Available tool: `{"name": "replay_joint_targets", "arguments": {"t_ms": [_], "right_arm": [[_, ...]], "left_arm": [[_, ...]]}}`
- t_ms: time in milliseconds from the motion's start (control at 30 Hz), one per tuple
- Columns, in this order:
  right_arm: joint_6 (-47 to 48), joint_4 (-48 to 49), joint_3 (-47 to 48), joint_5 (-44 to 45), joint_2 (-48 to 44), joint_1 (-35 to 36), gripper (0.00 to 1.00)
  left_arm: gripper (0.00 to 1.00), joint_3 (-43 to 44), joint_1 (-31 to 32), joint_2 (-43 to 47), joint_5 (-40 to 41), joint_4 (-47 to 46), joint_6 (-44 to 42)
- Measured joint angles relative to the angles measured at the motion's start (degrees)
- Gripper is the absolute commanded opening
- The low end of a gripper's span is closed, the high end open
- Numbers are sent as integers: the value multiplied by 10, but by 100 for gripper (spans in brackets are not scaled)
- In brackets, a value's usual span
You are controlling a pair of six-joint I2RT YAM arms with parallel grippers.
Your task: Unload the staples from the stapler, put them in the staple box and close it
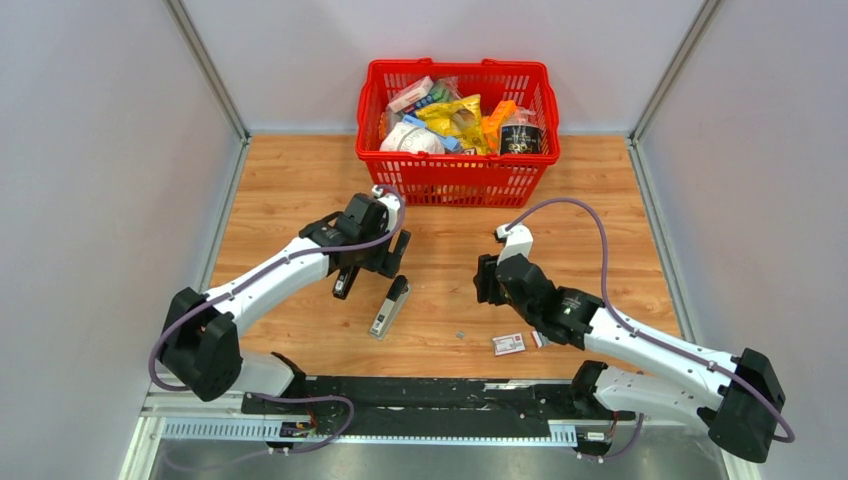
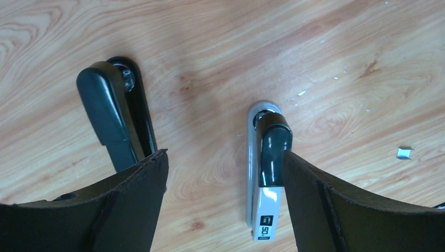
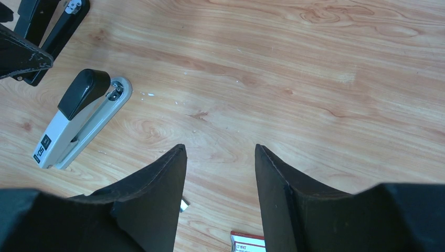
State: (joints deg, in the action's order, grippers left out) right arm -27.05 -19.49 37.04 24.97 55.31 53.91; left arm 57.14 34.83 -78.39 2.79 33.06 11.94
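Observation:
A grey-and-white stapler (image 1: 389,306) (image 2: 266,178) (image 3: 73,123) with a black top lies closed on the wooden table. A black stapler (image 1: 344,283) (image 2: 113,113) (image 3: 50,23) lies just left of it. My left gripper (image 1: 372,272) (image 2: 223,157) hangs open over them; its right finger (image 2: 336,205) is above the grey stapler's side and bare wood shows between the jaws. One small silvery bit of the staples (image 1: 460,335) (image 2: 403,153) (image 3: 182,205) lies loose on the wood. To the right, my right gripper (image 1: 487,280) (image 3: 220,148) is open and holds nothing.
A small white-and-red labelled box (image 1: 508,344) (image 3: 247,242) lies near the front edge by the right arm. A red basket (image 1: 400,170) full of packaged goods stands at the back. Grey walls close in both sides. Tiny pale specks (image 2: 302,93) dot the wood.

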Motion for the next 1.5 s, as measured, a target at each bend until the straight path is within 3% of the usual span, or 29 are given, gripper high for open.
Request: {"name": "replay_joint_targets", "arguments": {"t_ms": [967, 1267, 1333, 1500], "right_arm": [[-3, 0, -7, 0, 8, 0, 56], [-4, 0, -16, 0, 8, 0, 56], [-4, 0, -21, 0, 8, 0, 56], [-5, 0, -23, 0, 8, 0, 56]], "left_arm": [[82, -1, 73, -98, -4, -26, 6], [68, -10, 76, -117, -2, -31, 6], [62, -10, 76, -117, -2, -33, 6], [33, -12, 76, -117, -5, -37, 7]]}}
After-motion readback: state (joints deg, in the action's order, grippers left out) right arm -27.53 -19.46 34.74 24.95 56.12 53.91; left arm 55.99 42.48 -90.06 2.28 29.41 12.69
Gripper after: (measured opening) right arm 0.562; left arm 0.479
